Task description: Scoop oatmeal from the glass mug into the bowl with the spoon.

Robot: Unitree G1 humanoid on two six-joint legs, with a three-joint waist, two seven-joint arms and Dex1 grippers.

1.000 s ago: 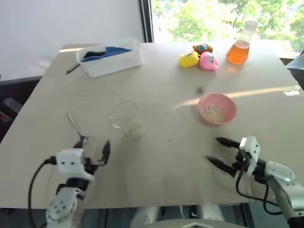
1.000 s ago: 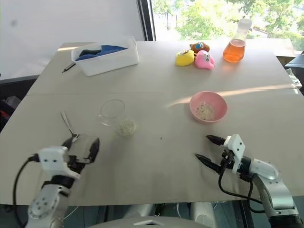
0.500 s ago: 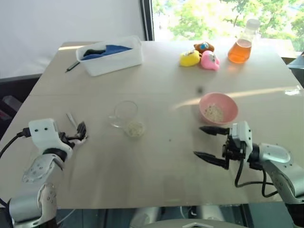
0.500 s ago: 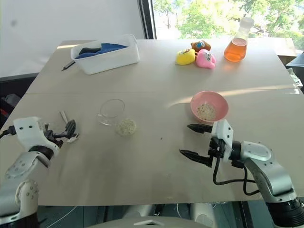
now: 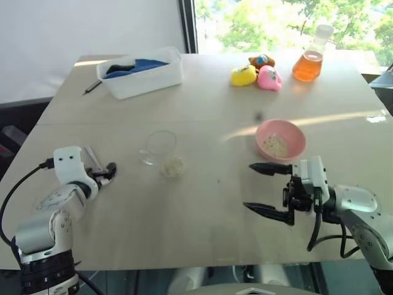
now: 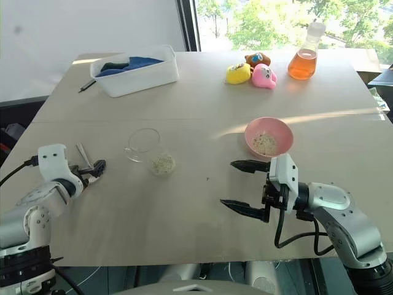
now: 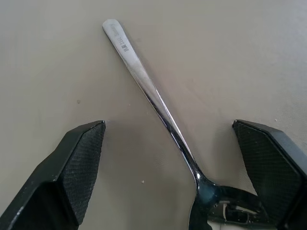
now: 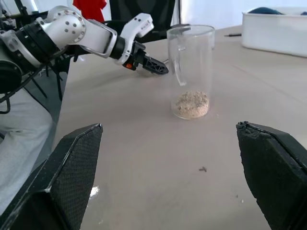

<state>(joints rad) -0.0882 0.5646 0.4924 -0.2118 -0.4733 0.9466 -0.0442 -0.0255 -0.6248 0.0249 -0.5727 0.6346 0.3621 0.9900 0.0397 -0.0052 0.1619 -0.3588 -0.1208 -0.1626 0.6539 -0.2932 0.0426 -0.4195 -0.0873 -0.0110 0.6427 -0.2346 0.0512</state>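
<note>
Looking down over my arms, I take the glass mug (image 5: pixel 161 147) as the centre of the clock. At 11 o'clock, far back, sits a white tub (image 5: pixel 145 74) with blue contents, a dark pen (image 5: pixel 93 88) just beside its left end. Toward 1 o'clock are three small toys (image 5: pixel 256 72), yellow, pink and brown, touching one another, and beyond them a flask of orange liquid (image 5: pixel 310 60). None of these stands between my arms and the task's things; the stretch of surface (image 5: pixel 202 209) in front of me is bare.

The mug stands upright, with the oatmeal (image 8: pixel 191 103) as a low layer at its bottom, seen plainly through the glass from the right wrist. The pink bowl (image 5: pixel 280 139) sits at 3 o'clock, well apart from the mug, with pale flakes inside.

The spoon (image 7: pixel 153 93) lies flat on the surface at 9 o'clock from the mug. My left tool (image 5: pixel 105 173) is down at it with its fingers (image 7: pixel 79 158) spread wide, one on each side of the handle, touching nothing that I can see; the spoon's rounded end lies nearest the wrist.

My right tool (image 5: pixel 265 188) hangs at 4 o'clock, just this side of the bowl, pointing toward the mug. Its fingers (image 5: pixel 268 168) are wide apart and empty.
</note>
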